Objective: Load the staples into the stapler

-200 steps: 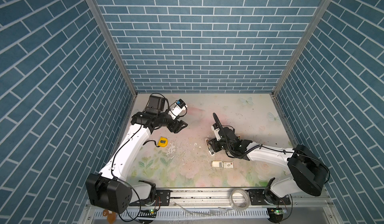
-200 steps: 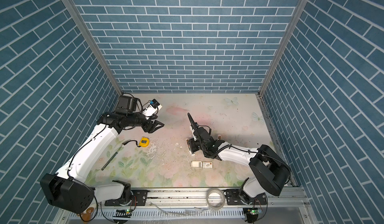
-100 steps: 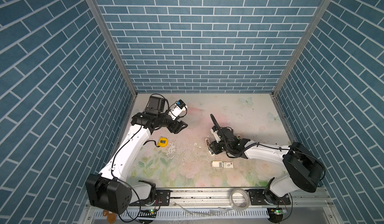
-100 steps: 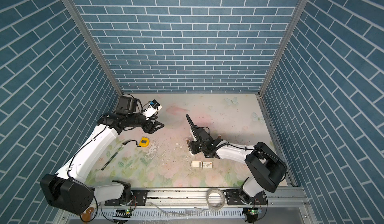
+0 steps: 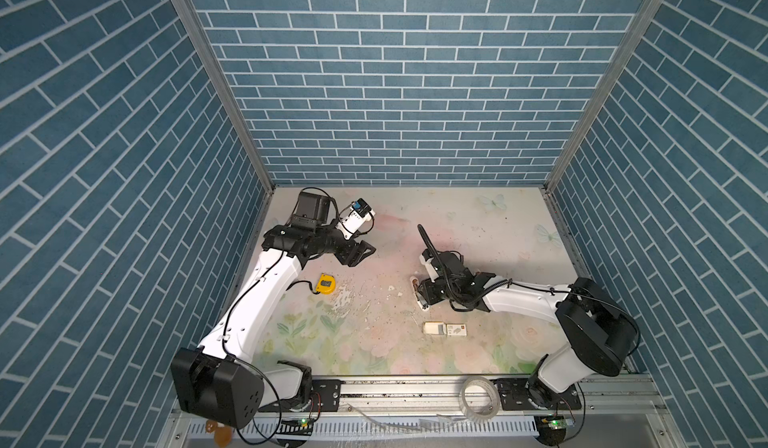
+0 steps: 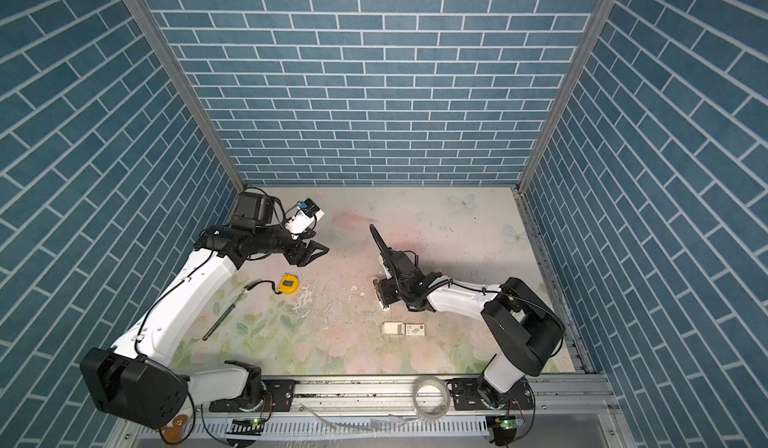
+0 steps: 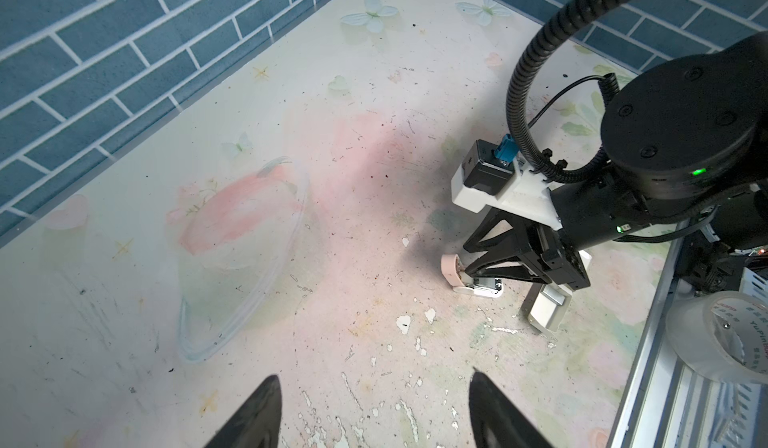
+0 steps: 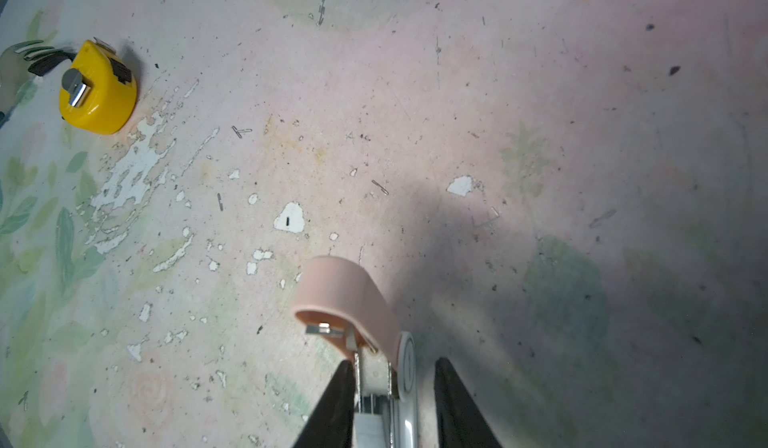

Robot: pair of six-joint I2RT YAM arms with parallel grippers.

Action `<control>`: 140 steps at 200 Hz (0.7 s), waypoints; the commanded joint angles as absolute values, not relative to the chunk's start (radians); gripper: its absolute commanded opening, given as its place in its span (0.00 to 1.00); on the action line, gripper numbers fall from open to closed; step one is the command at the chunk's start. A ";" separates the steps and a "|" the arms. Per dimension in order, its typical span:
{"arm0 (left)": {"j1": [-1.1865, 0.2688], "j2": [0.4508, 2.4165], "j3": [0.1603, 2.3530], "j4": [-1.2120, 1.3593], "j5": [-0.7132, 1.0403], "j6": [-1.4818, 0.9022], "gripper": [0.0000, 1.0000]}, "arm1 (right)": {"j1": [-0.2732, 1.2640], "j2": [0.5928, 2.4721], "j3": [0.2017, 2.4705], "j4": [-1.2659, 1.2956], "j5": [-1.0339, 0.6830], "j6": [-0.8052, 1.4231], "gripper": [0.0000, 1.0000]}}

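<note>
The stapler (image 8: 345, 300) lies low on the mat right of centre, its pink lid swung up off the white base, also seen in both top views (image 5: 415, 290) (image 6: 379, 292). My right gripper (image 8: 391, 362) is part open at the white base, one finger on either side, not clamped on it. The staples' white carton (image 5: 444, 328) (image 6: 404, 328) lies partly slid open just in front of that gripper; no strip shows clearly. My left gripper (image 7: 374, 377) hangs open and empty above the back left of the mat (image 5: 365, 256), well away from the stapler.
A yellow tape measure (image 5: 325, 283) (image 8: 97, 88) lies left of centre. A thin black rod (image 6: 224, 315) lies near the left arm. A roll of clear tape (image 5: 478, 396) rests on the front rail. Loose single staples and flaked patches dot the mat. Brick walls close three sides.
The right arm has shifted slightly to the left, its fingers around the stapler but not gripping it. The left arm has not moved.
</note>
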State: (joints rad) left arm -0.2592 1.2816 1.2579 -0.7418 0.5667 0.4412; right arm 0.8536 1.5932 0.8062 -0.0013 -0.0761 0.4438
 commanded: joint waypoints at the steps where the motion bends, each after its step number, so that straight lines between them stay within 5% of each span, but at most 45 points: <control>1: -0.252 1.272 1.237 -0.739 0.578 0.442 0.72 | 0.847 1.613 0.827 -0.039 -0.081 0.412 0.34; 140: -0.252 1.270 1.236 -0.737 0.577 0.444 0.72 | 0.845 1.605 0.829 -0.096 -0.113 0.387 0.33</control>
State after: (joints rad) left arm -0.2592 1.2816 1.2449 -0.7376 0.5667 0.4412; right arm 0.8497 1.6066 0.8070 -0.0536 -0.1059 0.4179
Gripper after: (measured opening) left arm 0.725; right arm 0.338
